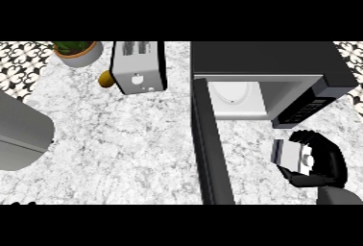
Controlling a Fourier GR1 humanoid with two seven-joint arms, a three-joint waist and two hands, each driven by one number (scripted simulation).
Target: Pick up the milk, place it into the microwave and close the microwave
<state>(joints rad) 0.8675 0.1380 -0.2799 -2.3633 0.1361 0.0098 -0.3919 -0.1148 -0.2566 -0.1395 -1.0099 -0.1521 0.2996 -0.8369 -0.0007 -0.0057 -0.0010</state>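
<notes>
White and grey marble counter (127, 144) fills the head view you have. On it, at the upper right, you see the black microwave (273, 60) with its door (209, 144) swung wide open, the door standing edge-on and reaching down toward the lower edge of the view. Inside the cavity you can see the pale round turntable (234, 93).

In front of the microwave, to the right of the open door, your right hand (322, 163) is curled round the milk (291, 156), a small white and grey carton, with fingers above it and thumb below. The milk is outside the cavity, near the control panel (305, 110).

Your left hand shows only as dark tips at the lower left edge, so you cannot tell its state.

At the top left stand a toaster (138, 67), a potted plant (78, 52) and a small orange thing (106, 79) beside the toaster.
</notes>
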